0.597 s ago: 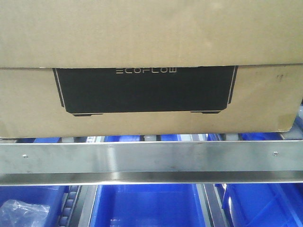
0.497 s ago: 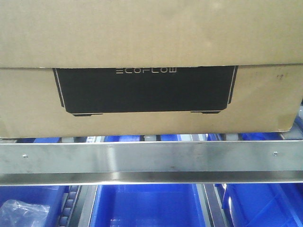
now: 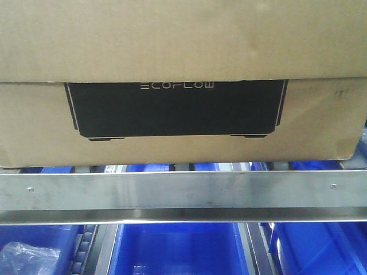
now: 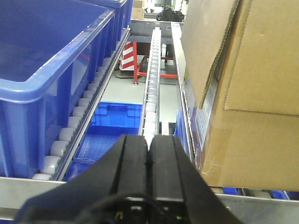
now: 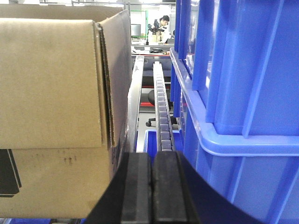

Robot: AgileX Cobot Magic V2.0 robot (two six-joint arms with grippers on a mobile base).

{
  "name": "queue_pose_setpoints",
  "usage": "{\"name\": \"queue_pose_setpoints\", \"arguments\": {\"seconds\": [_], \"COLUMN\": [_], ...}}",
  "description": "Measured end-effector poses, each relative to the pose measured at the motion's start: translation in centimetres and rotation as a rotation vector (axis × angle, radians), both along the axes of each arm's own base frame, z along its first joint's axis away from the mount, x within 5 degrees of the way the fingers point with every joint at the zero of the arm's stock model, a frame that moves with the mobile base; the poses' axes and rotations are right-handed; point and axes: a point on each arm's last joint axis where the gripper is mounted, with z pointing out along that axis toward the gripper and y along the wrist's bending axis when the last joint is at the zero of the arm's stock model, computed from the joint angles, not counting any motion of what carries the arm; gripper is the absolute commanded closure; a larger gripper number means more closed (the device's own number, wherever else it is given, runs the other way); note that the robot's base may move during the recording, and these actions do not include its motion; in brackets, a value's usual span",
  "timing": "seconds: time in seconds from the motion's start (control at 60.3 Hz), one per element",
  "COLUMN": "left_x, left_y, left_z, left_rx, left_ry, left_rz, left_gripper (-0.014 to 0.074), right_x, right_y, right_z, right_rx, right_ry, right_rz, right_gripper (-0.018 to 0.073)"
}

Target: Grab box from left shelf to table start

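Two grippers flank the box [image 3: 183, 46]: the left end effector [image 4: 149, 145] and the right end effector [image 5: 152, 161], each with fingers pressed together on nothing. The box sits on the left shelf [image 4: 152, 84], just behind its front rail [image 3: 183, 192], with blue bins [image 4: 42, 70] on both sides. Both arms should probably press the cardboard sides evenly and lift the box clear of the rail before drawing it near.

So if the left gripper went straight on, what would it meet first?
Likely nothing at once: the left gripper, shut, points into the gap between the box and a blue bin, along the roller track. If low, it would meet those rollers first; depth is unclear.
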Motion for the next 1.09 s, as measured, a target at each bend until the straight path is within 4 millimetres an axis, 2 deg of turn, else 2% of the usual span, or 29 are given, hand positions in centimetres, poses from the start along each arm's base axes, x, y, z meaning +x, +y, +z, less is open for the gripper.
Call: {"name": "queue_pose_setpoints", "arguments": {"seconds": [0.58,0.729,0.928,1.094], "left_x": [0.1,0.2,0.8,1.5], "left_y": [0.0,0.0,0.1,0.1], "left_z": [0.3,3.3,9.0,12.9], "left_rx": [-0.012,0.012,0.011,0.003], "left_ry": [0.013,0.047,0.048,0.090], "left_rz": [0.000,0.006,0.011,0.014], "left_gripper": [0.0664,0.0664,0.0664,0.0664], "right_x": [0.0,0.0,0.0,0.0], "right_y": [0.0,0.0,0.0,0.0], "right_z": [0.0,0.0,0.0,0.0], "right_rx": [0.000,0.000,0.000,0.000], "right_ry": [0.000,0.000,0.000,0.000], "right_rz": [0.000,0.000,0.000,0.000], "right_gripper": [0.0541,0.0541,0.0541,0.0541]}}
